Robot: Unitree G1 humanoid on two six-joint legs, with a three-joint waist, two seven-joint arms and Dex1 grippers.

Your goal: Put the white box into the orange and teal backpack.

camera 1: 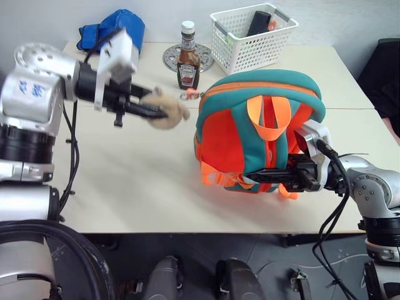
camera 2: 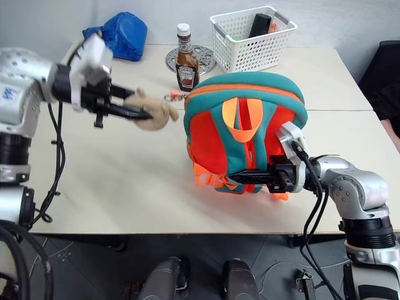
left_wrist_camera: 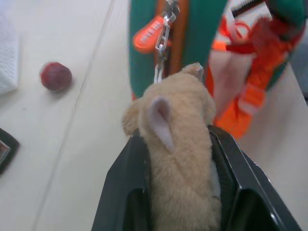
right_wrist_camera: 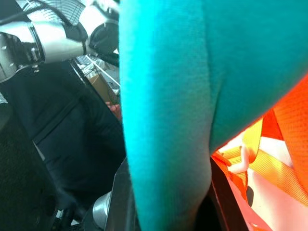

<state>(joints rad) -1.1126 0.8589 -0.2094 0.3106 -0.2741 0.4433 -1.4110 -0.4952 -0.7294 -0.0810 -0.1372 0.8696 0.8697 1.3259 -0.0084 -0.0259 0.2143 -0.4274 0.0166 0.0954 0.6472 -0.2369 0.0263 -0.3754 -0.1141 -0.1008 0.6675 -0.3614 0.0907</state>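
The orange and teal backpack (camera 1: 250,131) stands upright, straps facing me. My right gripper (camera 1: 259,176) pinches its teal strap; my left gripper (camera 1: 153,111) clamps its plush toy (camera 1: 167,107). Its zipper opening runs along the top, in view.

One backpack (camera 1: 256,125), one plush toy (camera 1: 164,107), one sauce bottle (camera 1: 188,65), one basket (camera 1: 253,37) — perhaps one blue bag (camera 1: 112,28).
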